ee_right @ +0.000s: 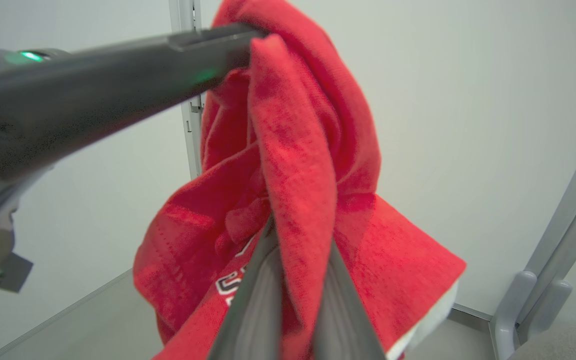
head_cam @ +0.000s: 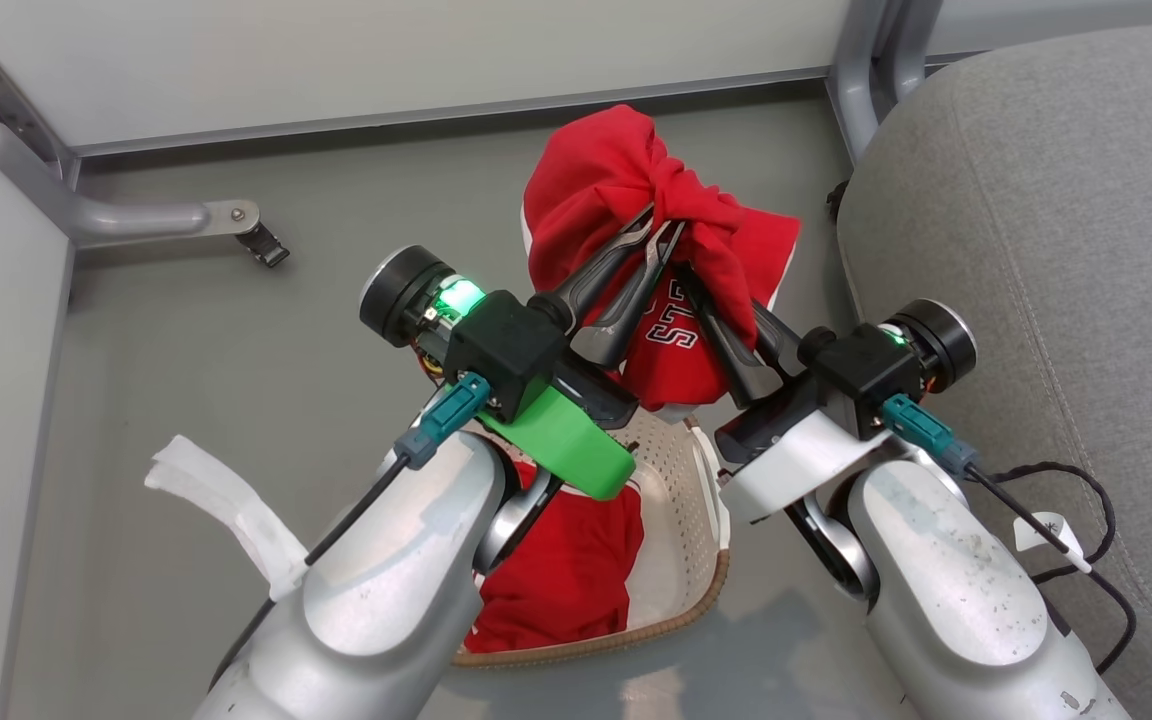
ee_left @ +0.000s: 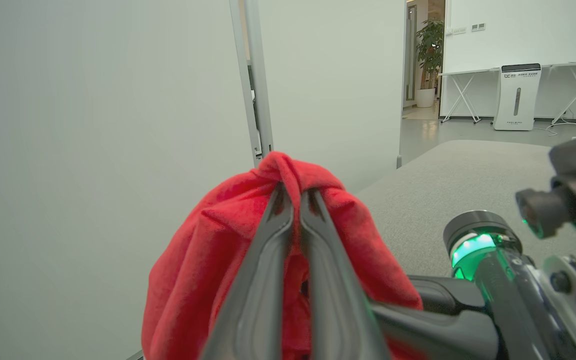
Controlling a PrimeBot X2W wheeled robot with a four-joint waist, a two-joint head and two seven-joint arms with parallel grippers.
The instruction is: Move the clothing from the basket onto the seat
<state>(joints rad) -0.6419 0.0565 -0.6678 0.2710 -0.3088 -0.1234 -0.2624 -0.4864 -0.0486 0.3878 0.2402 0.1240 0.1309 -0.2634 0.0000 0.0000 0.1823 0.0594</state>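
The clothing is found in two places: a lifted garment point(head_cam: 606, 180) is held in the air above the basket point(head_cam: 688, 500), and a second garment point(head_cam: 566, 570) lies crumpled inside it. The seat point(head_cam: 1056, 200), a broad grey upholstered cushion with stitched seams, is seen at the right of the head view, just beside the basket and apart from both red pieces. The grey floor point(head_cam: 236, 400) is bordered by pale wall panels point(head_cam: 386, 60) and a grey metal frame leg point(head_cam: 136, 215).

The basket, cream-white with perforated walls and a brown woven-look rim, is set on the floor between the two pale forearms. The lifted garment is bunched into a hanging bundle, with white lettering point(head_cam: 671, 325) shown on its lower part and white trim along one edge.

The left gripper point(ee_left: 295, 197) is clamped on a gathered fold at the top of that bundle, its dark fingers pressed together with fabric pinched at the tips. The right gripper point(ee_right: 298, 235) is closed on a lower fold of the same garment, a ridge of red cloth being caught between its fingers. The two grippers are held close to each other.

A black cable point(head_cam: 1086, 500) is draped over the seat's edge, and a white strap point(head_cam: 216, 490) is seen beside the left forearm.
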